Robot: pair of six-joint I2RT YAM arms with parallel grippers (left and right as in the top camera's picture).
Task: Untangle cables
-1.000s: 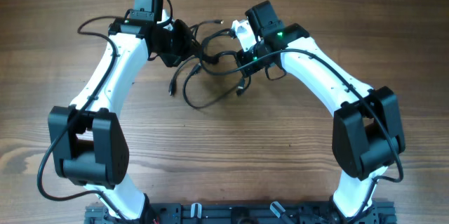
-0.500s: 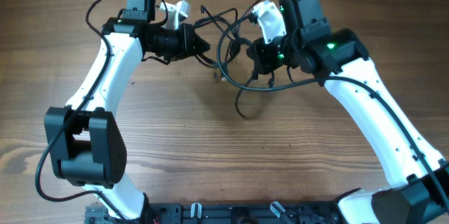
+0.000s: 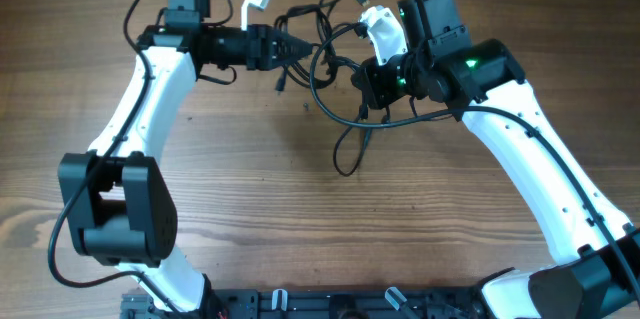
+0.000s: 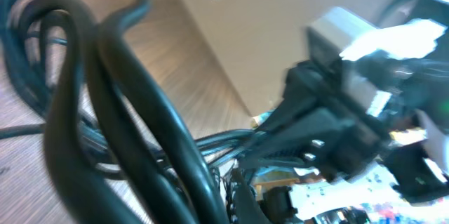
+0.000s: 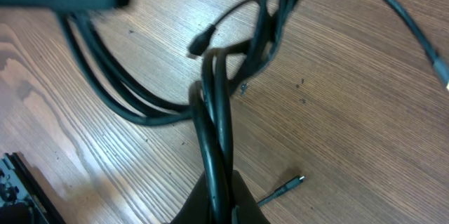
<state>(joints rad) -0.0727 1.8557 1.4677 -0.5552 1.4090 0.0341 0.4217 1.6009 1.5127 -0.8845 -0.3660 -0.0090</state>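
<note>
The cables (image 3: 316,84) are a black tangle strung between my two grippers at the back middle of the table, with a loop trailing down toward the table. My left gripper (image 3: 296,47) points right and is shut on strands at the tangle's left side. My right gripper (image 3: 368,89) is shut on strands at its right side. In the right wrist view the gripper (image 5: 223,199) pinches two parallel strands of the cables (image 5: 214,104), and a loose plug end (image 5: 298,179) lies on the wood. The left wrist view is filled by blurred cables (image 4: 119,97); the fingers barely show.
The wooden table (image 3: 300,229) extends around the tangle. A black rail (image 3: 340,304) runs along the front edge between the arm bases. The arms' own thicker wires loop beside each wrist. The right arm (image 4: 365,112) shows in the left wrist view.
Both grippers have lifted with the cables held. The left gripper has moved toward the back and turned rightward; the right arm swung right. The tangle now hangs slack between them.
</note>
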